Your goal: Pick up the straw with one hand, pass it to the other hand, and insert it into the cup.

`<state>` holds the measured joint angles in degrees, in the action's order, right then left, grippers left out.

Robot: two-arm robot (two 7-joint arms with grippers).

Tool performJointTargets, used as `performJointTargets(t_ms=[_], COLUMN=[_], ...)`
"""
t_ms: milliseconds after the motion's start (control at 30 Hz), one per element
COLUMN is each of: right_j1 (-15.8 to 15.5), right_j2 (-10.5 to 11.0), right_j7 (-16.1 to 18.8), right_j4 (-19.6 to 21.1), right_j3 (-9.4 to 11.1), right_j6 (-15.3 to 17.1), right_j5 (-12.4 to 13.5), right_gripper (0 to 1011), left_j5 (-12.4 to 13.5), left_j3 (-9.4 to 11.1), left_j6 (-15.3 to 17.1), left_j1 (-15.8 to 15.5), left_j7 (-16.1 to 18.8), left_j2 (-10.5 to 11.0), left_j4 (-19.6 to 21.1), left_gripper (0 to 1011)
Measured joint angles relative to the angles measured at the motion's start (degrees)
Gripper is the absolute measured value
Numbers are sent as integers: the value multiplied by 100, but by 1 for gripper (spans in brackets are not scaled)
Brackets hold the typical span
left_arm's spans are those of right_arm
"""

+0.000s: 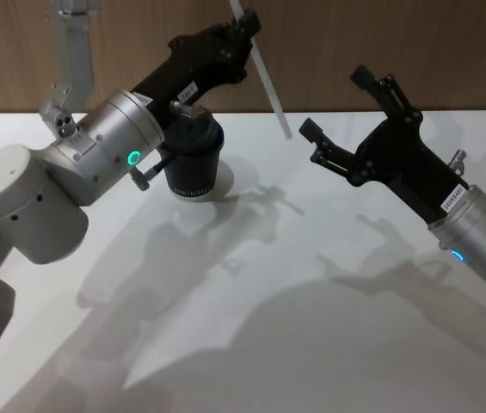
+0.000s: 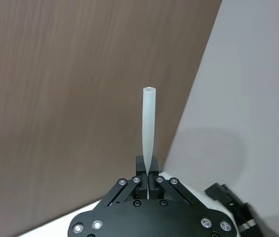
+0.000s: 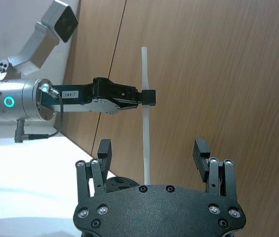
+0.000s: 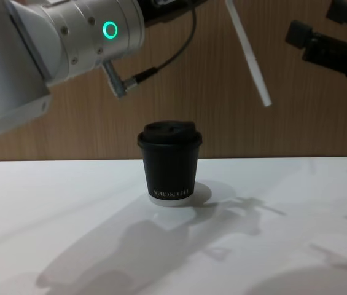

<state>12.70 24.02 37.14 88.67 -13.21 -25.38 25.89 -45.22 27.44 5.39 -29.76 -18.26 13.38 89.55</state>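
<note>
My left gripper is pinched shut on the straw, high above the cup and tilted. My right gripper, right of the cup, is wide open and empty. The straw looks light, smooth and easily crushed, so a gentle grip near its upper part seems best.

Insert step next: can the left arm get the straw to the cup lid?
Probably yes: left pincer holds the straw tilted above the cup, only open air between; right pincer sits open, off to the side.
</note>
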Motion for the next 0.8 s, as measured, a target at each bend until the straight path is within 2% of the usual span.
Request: performJointTargets(t_ms=[233, 267, 367, 567, 800], right_j1=[0, 0, 0, 0, 0], right_j2=[0, 0, 0, 0, 0], right_j7=[0, 0, 0, 0, 0], right_j4=[0, 0, 0, 0, 0], right_j3=[0, 0, 0, 0, 0], right_j6=[0, 0, 0, 0, 0], right_j5=[0, 0, 0, 0, 0], right_gripper=[1001, 1001, 1001, 1001, 1001], left_j5=[649, 649, 907, 1188, 1360], left_j3=[89, 89, 97, 79, 25], left_j6=[35, 35, 156, 338, 529], left_j1=[-122, -122, -188, -279, -345], left_j7=[416, 416, 599, 789, 900], left_j2=[230, 230, 349, 512, 641], left_j4=[244, 244, 385, 586, 758], left_gripper=[17, 17, 16, 16, 16])
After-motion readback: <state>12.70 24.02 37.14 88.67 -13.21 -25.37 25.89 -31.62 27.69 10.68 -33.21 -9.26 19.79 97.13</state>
